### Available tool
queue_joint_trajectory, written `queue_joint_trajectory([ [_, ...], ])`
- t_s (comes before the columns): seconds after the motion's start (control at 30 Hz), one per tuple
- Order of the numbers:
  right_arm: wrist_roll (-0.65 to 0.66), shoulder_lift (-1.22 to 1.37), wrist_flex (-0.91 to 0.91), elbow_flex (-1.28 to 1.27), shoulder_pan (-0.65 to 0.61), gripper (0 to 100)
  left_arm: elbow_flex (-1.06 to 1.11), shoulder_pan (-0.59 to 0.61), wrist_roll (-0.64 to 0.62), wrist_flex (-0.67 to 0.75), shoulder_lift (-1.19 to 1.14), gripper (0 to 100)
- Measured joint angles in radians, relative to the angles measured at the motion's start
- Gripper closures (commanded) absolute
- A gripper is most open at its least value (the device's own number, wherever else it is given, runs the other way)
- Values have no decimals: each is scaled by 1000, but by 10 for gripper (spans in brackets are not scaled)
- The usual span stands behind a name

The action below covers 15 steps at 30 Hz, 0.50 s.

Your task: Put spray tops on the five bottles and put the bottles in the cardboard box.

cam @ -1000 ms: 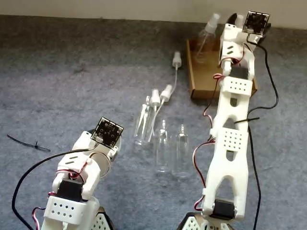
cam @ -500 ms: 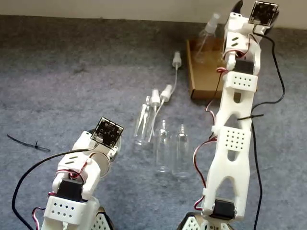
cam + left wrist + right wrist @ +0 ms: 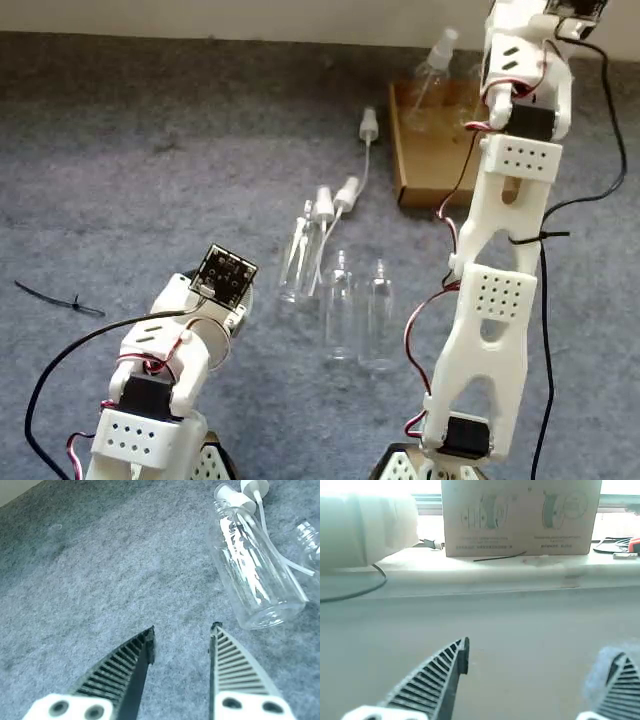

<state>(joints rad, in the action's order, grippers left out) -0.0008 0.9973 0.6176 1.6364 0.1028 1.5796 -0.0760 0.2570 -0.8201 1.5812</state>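
The right arm [image 3: 495,300] was stretched out almost full length from its base at the near edge of the table [image 3: 150,150]. Its upper links were laid across the right half of the cardboard box [image 3: 425,170] and its wrist was carried beyond the box's far side. The right claw [image 3: 542,650] was seen spread wide with nothing between its fingers, lifted level toward a pale wall [image 3: 520,620] and a ledge [image 3: 470,575] behind the box.

The left arm [image 3: 165,370] was folded back on itself, well apart from the box and on the near side of it. The left claw [image 3: 183,628] was pointed down at the grey table surface, its fingers parted and nothing pinched.

Two bottles with spray tops were found inside the box, at its far side. A loose spray top [image 3: 368,124] with its tube was laid on the table just beside the box. An uncapped bottle and two loose spray tops were laid flat farther from the box, toward the left arm, and a pair of uncapped bottles [image 3: 341,315] was set just beside them. In the left wrist view one uncapped bottle [image 3: 255,575] was seen just beyond the claw's tips, not touched by them.
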Motion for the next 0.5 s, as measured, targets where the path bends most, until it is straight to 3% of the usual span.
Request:
queue_joint_trajectory([
  [0.2,-6,-222,288,2,18,612,0,0,0,0,0,822],
  [0.5,-8,-591,1022,26,15,612,0,3,0,0,0,822],
])
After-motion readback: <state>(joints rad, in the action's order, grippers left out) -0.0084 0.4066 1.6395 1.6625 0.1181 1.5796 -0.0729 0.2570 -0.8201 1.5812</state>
